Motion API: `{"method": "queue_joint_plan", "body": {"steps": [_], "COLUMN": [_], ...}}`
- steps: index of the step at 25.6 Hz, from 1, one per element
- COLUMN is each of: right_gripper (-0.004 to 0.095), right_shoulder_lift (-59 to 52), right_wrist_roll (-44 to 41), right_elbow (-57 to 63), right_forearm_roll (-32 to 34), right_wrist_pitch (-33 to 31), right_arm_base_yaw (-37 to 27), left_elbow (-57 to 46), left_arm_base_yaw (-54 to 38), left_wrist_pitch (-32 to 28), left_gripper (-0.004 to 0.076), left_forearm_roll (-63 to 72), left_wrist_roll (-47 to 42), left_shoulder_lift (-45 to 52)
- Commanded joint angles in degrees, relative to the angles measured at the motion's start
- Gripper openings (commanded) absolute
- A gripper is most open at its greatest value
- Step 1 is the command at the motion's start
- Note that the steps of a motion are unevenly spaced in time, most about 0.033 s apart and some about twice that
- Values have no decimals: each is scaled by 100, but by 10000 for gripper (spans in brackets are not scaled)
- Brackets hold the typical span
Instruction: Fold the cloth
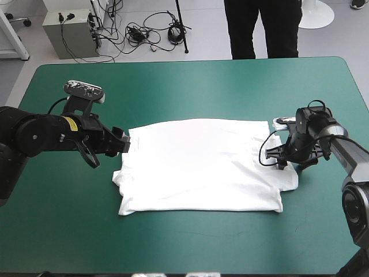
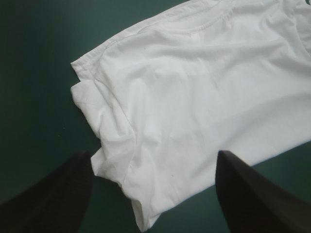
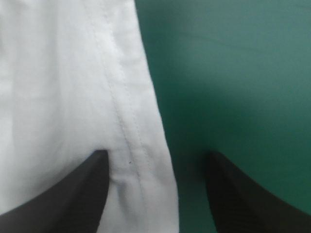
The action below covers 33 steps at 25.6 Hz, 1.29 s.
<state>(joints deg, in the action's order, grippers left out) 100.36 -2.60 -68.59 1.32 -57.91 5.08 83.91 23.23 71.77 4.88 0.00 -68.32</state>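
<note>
Here, starting at your side of the table, the T-shirt [image 1: 199, 164] lies spread flat at the middle of the teal-green cover [image 1: 190, 242]. Its near edge is roughly straight, with a little bunching at the near-left corner.

Look next to its sides. Your left gripper [image 2: 153, 154] is raised well above the shirt's left edge with its fingers spread. The rumpled, doubled-over sleeve lies below and ahead of them, and nothing is pinched. Your right gripper [image 3: 156, 154] is at the shirt's right edge, fingers likewise apart and straddling a stitched hem, one over the white fabric and the other over the cover. Beyond both, the shirt's far edge lies flat.

I judge you are at the grasp step ahead of a fold, with only the right tool down at its edge and neither gripping. The next move calls for closing the right gripper on the shirt's right edge and folding it inward, while the left stays open and raised.
</note>
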Motion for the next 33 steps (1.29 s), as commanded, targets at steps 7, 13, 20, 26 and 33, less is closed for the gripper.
{"method": "queue_joint_plan", "body": {"steps": [7, 13, 20, 26, 33], "right_gripper": [-15, -17, -17, -17, -14], "right_shoulder_lift": [236, -543, -621, -105, 495], "right_wrist_roll": [77, 175, 542, 549, 537], "right_elbow": [-80, -1069, -1216, -1220, -1230], "right_forearm_roll": [-132, -549, -1331, -1061, -617], "right_wrist_pitch": [-78, -528, -463, -108, -59], "right_arm_base_yaw": [-45, -21, 708, 1542, 1915], "left_elbow": [165, 165, 165, 165, 165], "left_arm_base_yaw": [15, 15, 15, 15, 15], "left_wrist_pitch": [-4, 188, 200, 188, 202], "left_gripper": [520, 520, 517, 514, 514], "left_forearm_roll": [-44, -59, -59, -49, -18], "left_wrist_roll": [-58, -58, -58, -58, -82], "left_shoulder_lift": [116, 126, 126, 126, 126]}}
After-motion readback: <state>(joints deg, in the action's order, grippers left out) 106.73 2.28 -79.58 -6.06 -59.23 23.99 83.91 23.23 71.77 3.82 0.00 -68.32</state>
